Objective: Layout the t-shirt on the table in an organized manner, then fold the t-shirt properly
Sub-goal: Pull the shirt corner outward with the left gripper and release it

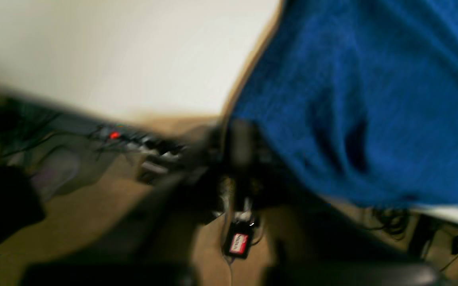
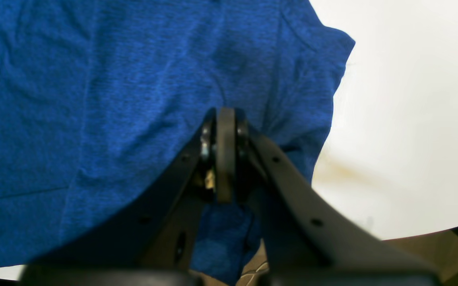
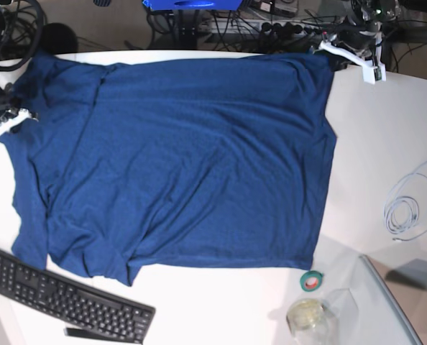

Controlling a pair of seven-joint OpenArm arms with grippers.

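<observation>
The navy-blue t-shirt [image 3: 185, 165] lies spread over the white table [image 3: 386, 129], with one sleeve bunched toward the left edge. In the base view my left gripper [image 3: 333, 52] sits at the shirt's far right corner. The left wrist view is blurred; there the left gripper [image 1: 237, 131] looks shut at the corner of the t-shirt [image 1: 372, 99]. My right gripper [image 3: 16, 115] is at the shirt's left side. In its wrist view the right gripper [image 2: 225, 119] is shut on a pinch of the t-shirt [image 2: 94, 99], with cloth bunched under the fingers.
A black keyboard [image 3: 66, 305] lies at the front left, touching the shirt's hem. A green tape roll [image 3: 311, 281] and a clear jar [image 3: 310, 316] sit at the front right. A white cable coil [image 3: 411, 208] lies at the right. Cables and a power strip [image 3: 271, 29] run behind the table.
</observation>
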